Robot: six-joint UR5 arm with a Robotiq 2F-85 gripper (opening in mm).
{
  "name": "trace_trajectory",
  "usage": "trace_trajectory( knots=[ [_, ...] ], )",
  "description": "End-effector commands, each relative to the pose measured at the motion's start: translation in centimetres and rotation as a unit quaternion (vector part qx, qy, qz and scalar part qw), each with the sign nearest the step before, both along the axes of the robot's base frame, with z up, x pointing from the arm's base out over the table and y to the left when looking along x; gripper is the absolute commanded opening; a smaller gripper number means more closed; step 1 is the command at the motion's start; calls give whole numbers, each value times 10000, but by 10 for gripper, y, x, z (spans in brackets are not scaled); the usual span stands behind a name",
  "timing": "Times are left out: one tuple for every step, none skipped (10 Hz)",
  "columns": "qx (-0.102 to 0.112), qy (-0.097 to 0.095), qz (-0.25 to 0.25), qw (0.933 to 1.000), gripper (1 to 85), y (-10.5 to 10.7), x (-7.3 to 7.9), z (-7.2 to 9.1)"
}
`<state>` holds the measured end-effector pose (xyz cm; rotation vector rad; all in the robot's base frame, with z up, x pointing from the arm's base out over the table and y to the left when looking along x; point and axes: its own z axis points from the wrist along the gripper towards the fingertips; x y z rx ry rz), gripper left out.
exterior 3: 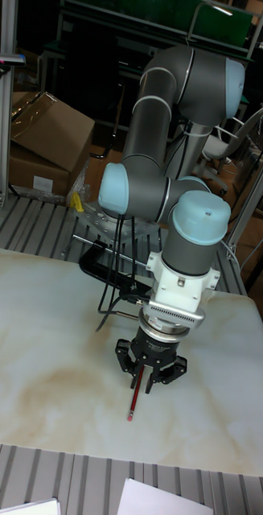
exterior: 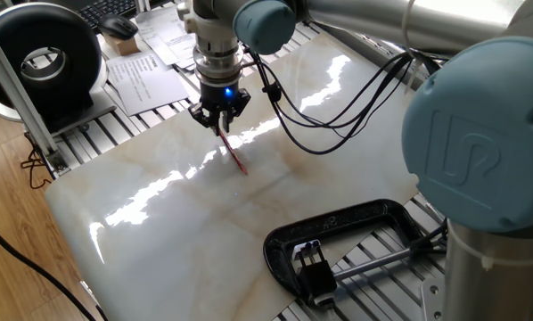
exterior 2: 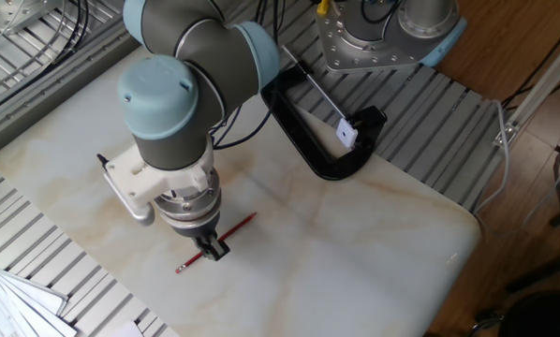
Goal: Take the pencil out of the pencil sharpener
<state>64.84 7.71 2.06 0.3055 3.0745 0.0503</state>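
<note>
The thin red pencil [exterior 2: 235,229] lies low across the marble slab, far from the pencil sharpener. My gripper [exterior 2: 213,249] points straight down over its middle, with the fingers partly open. In one fixed view the pencil [exterior: 236,159] sticks out toward the camera from under the gripper [exterior: 220,129]. The tall view shows the pencil [exterior 3: 133,404] lying on the slab beneath the gripper [exterior 3: 145,380]. The pencil sharpener [exterior: 313,261], a small black block, sits inside the clamp at the slab's edge; its pale face [exterior 2: 346,134] shows in the other fixed view.
A large black C-clamp [exterior: 338,234] with a silver screw rod lies at the slab's corner beside the robot base [exterior 2: 378,33]. Papers [exterior: 142,71] and a black round device [exterior: 44,58] sit beyond the far side. Black cables [exterior: 320,116] hang from the arm.
</note>
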Motion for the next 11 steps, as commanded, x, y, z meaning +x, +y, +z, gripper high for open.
trace_trajectory(
  knots=[
    [28, -26, 10, 10000, 377, 1, 4, -3],
    [52, -56, 2, 10000, 363, 2, 8, -7],
    [45, -56, -13, 10000, 347, 2, 9, -11],
    [48, -55, -59, 10000, 343, 4, 10, -15],
    [19, -70, -98, 9999, 330, 6, 10, -18],
    [-18, -70, -120, 9999, 317, 6, 9, -19],
    [-49, -70, -105, 9999, 300, 4, 9, -19],
    [-49, -70, -105, 9999, 290, 4, 9, -19],
    [-64, -70, -112, 9999, 287, 3, 9, -20],
    [-126, -40, -112, 9999, 277, -1, 7, -20],
    [-126, -40, -112, 9999, 270, -2, 7, -19]
  ],
)
